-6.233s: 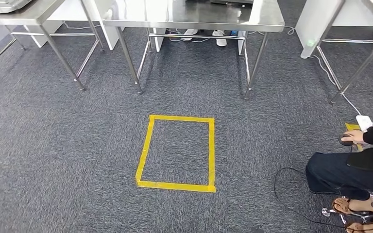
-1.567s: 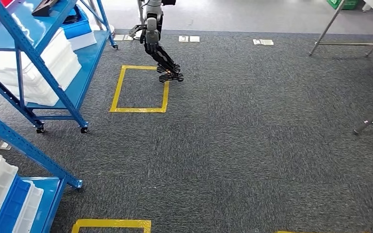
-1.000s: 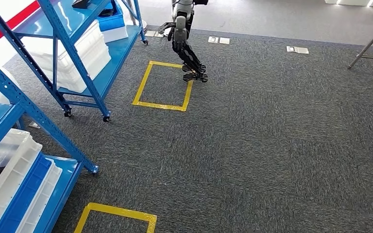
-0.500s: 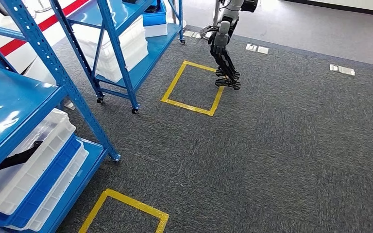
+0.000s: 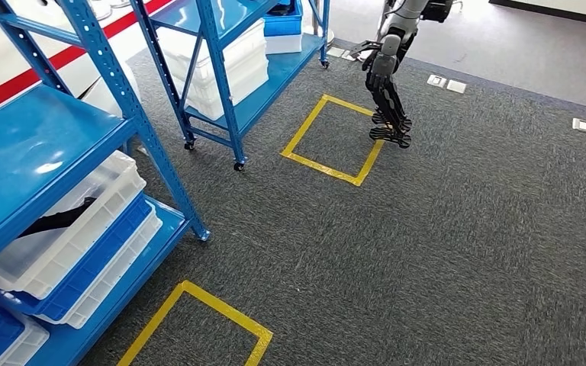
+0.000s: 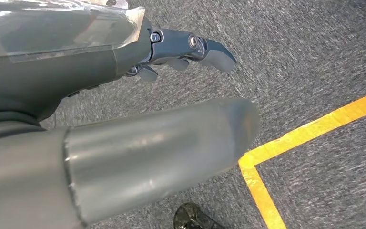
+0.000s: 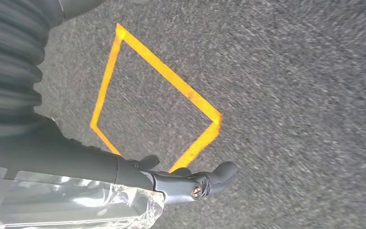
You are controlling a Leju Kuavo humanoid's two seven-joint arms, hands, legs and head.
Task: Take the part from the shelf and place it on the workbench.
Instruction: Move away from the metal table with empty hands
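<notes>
Head view: robot is facing a blue shelf (image 5: 53, 145) on the left w/ white trays (image 5: 61, 229) stacked on its lower level. A dark, thin, long thing (image 5: 57, 217) lies in the top tray, prob. the part to fetch; matte black, slightly bent, partly hidden by the tray wall, so its shape is hard to tell. Second blue shelf (image 5: 229, 46) further back holds more white trays. Yellow tape square (image 5: 198, 324) on the grey carpet just in front of the near shelf, likely the standing mark for reaching in. Another robot (image 5: 389, 76) stands beside a further tape square (image 5: 336, 141).

Left wrist view: left hand (image 6: 124, 95) hangs over the carpet near a yellow tape corner (image 6: 252, 167). Fingers (image 6: 205, 47) loosely apart, nothing in them; arm is idle as there's nothing within reach yet.

Right wrist view: right hand (image 7: 171, 181) also hangs over carpet, tape square (image 7: 157, 100) beyond it. Fingers (image 7: 219, 174) apart, holding nothing.

Pick not started; no bench seen.
</notes>
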